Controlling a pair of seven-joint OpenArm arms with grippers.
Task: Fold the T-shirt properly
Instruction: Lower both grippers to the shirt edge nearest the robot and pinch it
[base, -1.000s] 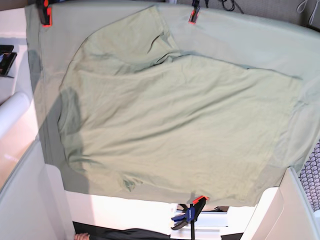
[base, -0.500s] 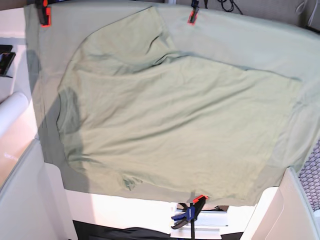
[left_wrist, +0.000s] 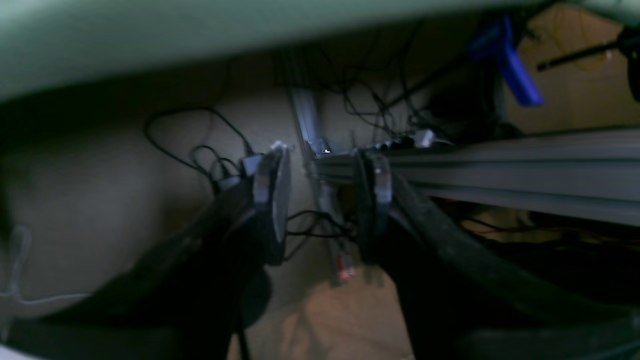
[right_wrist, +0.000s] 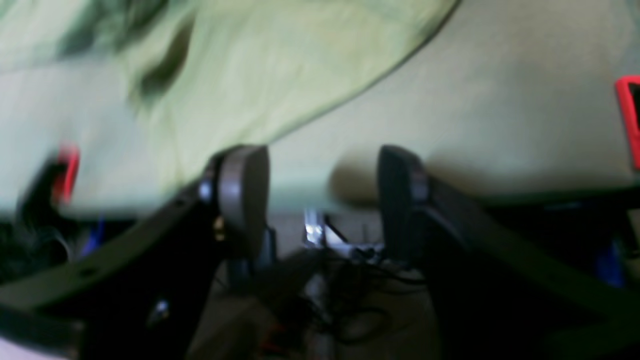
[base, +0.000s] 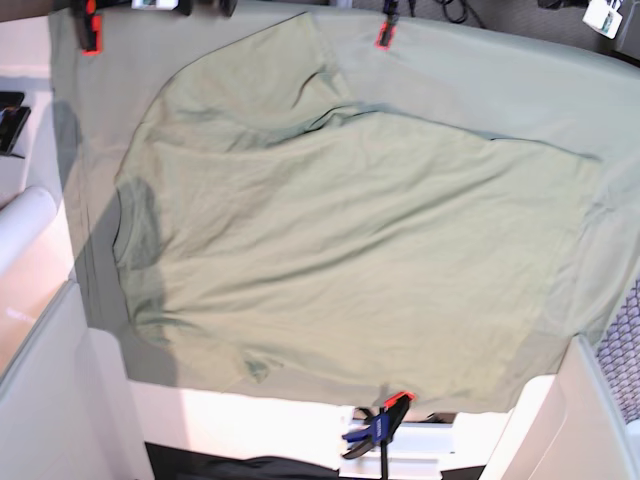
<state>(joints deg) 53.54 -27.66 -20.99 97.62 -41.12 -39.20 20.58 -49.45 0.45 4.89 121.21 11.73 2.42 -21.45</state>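
Note:
The pale green T-shirt (base: 340, 250) lies spread and wrinkled on the green sheet (base: 500, 70), with one sleeve toward the far edge. In the right wrist view my right gripper (right_wrist: 322, 152) is open and empty. It hangs over the sheet's (right_wrist: 500, 100) far edge, with the T-shirt's sleeve (right_wrist: 250, 60) just beyond its fingers. In the base view it shows only as dark parts at the top edge (base: 180, 5). My left gripper (left_wrist: 322, 155) is also open and empty. It is past the table's edge and looks under the sheet (left_wrist: 200, 30) at cables.
Red clamps (base: 90, 28) (base: 386, 30) pin the sheet at the far edge, and one shows in the right wrist view (right_wrist: 627, 115). A blue-and-orange clamp (base: 380, 425) holds the near edge. A metal rail (left_wrist: 500, 170) and a blue clamp (left_wrist: 510, 65) lie under the table.
Dark gripper parts have come into view at the far edge, top left. The white arm link at the left has hardly moved. The T-shirt lies almost as before.

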